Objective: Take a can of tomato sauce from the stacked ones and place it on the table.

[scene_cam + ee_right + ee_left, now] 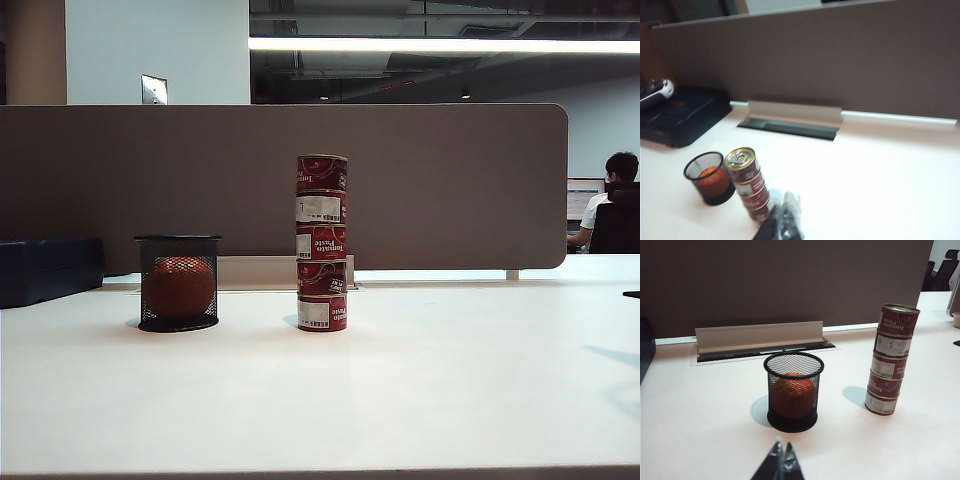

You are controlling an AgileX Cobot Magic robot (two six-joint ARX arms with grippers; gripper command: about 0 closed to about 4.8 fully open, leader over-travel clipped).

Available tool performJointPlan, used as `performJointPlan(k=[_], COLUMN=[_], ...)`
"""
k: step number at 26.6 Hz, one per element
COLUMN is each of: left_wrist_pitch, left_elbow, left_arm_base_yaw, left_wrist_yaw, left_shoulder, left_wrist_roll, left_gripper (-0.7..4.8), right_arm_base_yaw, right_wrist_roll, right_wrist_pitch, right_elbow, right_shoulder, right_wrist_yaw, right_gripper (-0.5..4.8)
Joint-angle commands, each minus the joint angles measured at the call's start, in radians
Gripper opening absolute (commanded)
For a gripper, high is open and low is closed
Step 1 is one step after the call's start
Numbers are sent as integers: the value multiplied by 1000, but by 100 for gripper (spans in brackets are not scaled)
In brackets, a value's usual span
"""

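Right tool (785,220): jaws closed, empty, poised above the table, higher than the stack's top.
Left tool (781,465): tips pressed together, empty, low over the table in front of the mesh cup.
Stacked ones (321,243): five red tins in one upright column near mid-table, some turned to show barcode labels.
Can of tomato sauce (322,172): topmost tin, untouched, silver lid up.
Mesh cup (178,282): black, left of the stack and apart from it, with an orange-red ball (178,287) inside.
Table (420,390): white.
Partition panel (450,180): grey-brown, behind the stack.
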Motion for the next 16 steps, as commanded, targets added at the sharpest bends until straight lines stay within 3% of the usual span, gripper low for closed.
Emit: performJointPlan(k=[1,3,7,10,15,16], left_wrist_pitch=[14,13,13,13,13,13], left_elbow=[4,4,4,4,4,4], left_arm_base_yaw=[2,2,2,2,2,2], left_wrist_yaw=[6,6,5,6,5,5], left_shoulder=[1,1,1,1,1,1], left_wrist_roll=[4,4,4,4,4,4], left_gripper=[-6,-6,-6,-6,-6,-6], right_arm_base_yaw=[20,47,127,192,283,321], right_wrist_roll=[3,19,85,96,96,97], right_wrist_pitch=[-53,-67,-68,-67,-58,-51], right_elbow=[72,116,203,244,299,323], right_shoulder=[68,116,241,313,427,476], right_wrist_yaw=[-29,-8,4,5,5,14], right_gripper=[0,1,66,82,197,244])
